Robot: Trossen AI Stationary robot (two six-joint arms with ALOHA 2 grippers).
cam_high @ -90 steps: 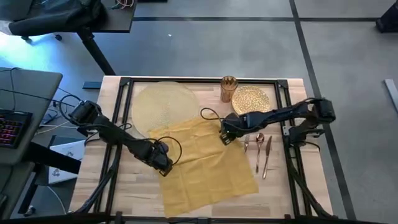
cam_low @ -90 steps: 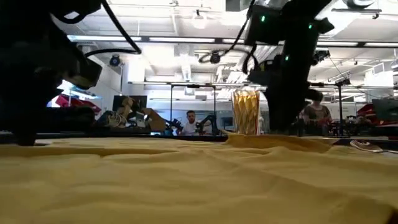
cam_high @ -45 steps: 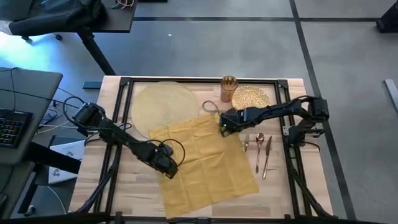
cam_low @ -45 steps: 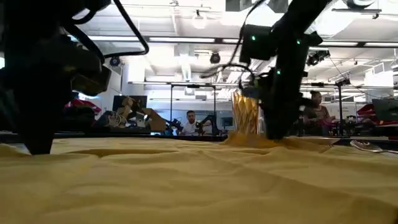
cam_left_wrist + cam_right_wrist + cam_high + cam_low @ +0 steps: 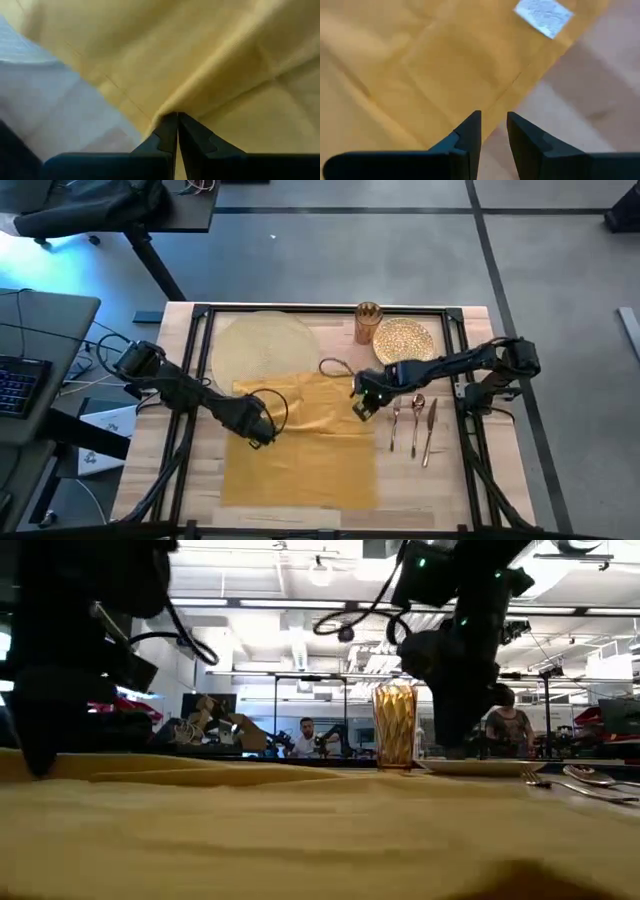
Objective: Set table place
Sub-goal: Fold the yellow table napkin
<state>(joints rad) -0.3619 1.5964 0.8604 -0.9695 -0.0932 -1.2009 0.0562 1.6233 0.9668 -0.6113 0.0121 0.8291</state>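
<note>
The placemat [image 5: 264,348] lies flat at the far left of the table [image 5: 440,495], its near edge tucked under the yellow napkin [image 5: 305,442], just beyond the left gripper [image 5: 262,430]. That gripper's jaws are pressed together on a fold of the napkin's left edge, the cloth bunching up right at their tips. The right gripper [image 5: 362,404] hovers over the napkin's right edge with its jaws slightly spread and nothing between them; the hem and a white label [image 5: 543,16] sit just ahead of them.

Half a second ago the napkin lay askew, like a diamond, with the right gripper at its far corner. Now it lies squared to the table, and the right gripper has let go and drawn toward the cutlery [image 5: 414,423]. This suggests the cloth is straightened, while plate [image 5: 404,338] and cup [image 5: 367,321], beyond the right jaws, remain unplaced on the mat.
</note>
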